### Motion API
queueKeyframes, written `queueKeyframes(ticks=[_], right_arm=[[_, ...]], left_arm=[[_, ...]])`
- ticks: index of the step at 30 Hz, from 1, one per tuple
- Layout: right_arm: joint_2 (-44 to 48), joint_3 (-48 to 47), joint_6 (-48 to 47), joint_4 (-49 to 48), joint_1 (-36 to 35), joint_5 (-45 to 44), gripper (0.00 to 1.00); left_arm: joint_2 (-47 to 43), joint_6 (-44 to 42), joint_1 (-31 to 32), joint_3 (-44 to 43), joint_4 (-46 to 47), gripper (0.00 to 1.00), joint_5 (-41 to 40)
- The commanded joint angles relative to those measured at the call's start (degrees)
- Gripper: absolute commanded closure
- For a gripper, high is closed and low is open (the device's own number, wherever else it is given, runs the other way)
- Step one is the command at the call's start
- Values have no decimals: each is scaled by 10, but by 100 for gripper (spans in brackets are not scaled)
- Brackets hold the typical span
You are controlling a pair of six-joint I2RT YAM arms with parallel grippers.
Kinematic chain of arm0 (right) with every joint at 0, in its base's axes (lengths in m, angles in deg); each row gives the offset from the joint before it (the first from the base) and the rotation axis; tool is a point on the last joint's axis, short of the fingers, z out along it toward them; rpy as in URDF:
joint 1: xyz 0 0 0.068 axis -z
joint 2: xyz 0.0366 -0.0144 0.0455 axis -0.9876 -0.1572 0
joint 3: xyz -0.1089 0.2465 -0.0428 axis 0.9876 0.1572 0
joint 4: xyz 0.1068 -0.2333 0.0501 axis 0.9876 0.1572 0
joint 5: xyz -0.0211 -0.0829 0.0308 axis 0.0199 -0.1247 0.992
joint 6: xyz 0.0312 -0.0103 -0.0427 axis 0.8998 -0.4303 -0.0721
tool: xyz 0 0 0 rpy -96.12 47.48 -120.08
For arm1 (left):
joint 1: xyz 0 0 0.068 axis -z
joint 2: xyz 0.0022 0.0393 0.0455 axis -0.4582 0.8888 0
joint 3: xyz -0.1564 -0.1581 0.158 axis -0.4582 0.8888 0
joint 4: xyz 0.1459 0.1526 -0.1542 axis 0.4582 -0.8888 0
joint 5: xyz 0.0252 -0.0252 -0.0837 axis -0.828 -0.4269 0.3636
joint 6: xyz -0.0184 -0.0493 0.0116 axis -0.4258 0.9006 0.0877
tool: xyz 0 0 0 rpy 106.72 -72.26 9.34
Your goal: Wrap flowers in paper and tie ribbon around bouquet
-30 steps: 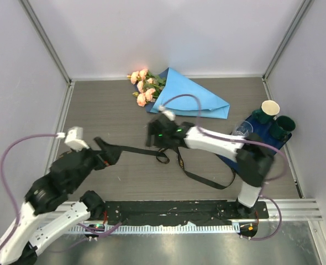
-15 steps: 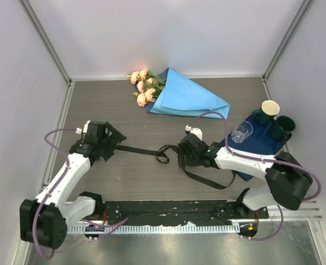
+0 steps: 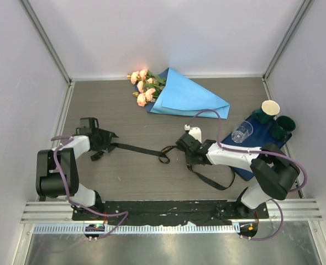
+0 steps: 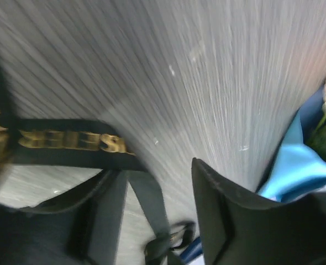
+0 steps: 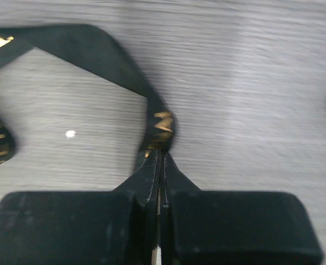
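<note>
Ribbon pickup stage: right gripper pinched the ribbon mid-length, left gripper stood jaws-apart at its left end, likely needing closure before carrying to the bouquet

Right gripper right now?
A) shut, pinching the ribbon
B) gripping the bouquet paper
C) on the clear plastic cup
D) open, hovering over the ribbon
A: in the right wrist view, the right gripper has its fingers pressed together, with the black ribbon caught between their tips.
</note>
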Motion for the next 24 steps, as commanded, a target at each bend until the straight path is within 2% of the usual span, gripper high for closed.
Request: queueKeyframes(ticks=[1,4,7,9,10,11,12,13,15,17,18,19,20,21,22,23,24], right_arm=[[39,-25,98,141,18,-149,100],[83,-26,145,223,23,-213,100],[125,-24,146,256,24,-227,100],[144,-19,137,261,30,-226,99],[161,-13,108,250,39,-207,90],[162,-15,100,252,44,-201,83],[162,-19,91,256,58,-193,66],[164,-28,79,268,62,-181,59],[185,-37,76,282,62,-156,37],[207,-46,66,283,62,-114,34],[234,-51,66,283,62,-108,33],[247,-62,64,276,63,-107,27],[258,-69,52,269,63,-104,24],[269,-77,36,228,68,-99,21],[266,-98,21,203,97,-87,18],[256,-115,-10,182,127,-65,18],[241,-140,-20,156,157,-15,18]], left_arm=[[38,-9,-82,23,14,67,-5],[33,-42,-123,23,-15,87,-27],[-5,-65,-127,26,-33,85,-42],[-35,-77,-127,29,-48,73,-27],[-66,-85,-127,33,-69,39,-3],[-80,-87,-127,35,-73,22,3],[-96,-93,-127,36,-92,16,7],[-126,-109,-125,34,-100,4,15],[-164,-123,-113,20,-127,1,28],[-227,-137,-90,6,-129,0,39],[-247,-136,-50,4,-111,0,43],[-282,-125,-20,6,-88,0,46],[-294,-70,12,19,-57,0,40],[-301,-34,88,30,29,0,32],[-303,1,124,43,87,0,15],[-286,59,163,65,202,0,-40],[-270,78,233,74,262,0,-79]])
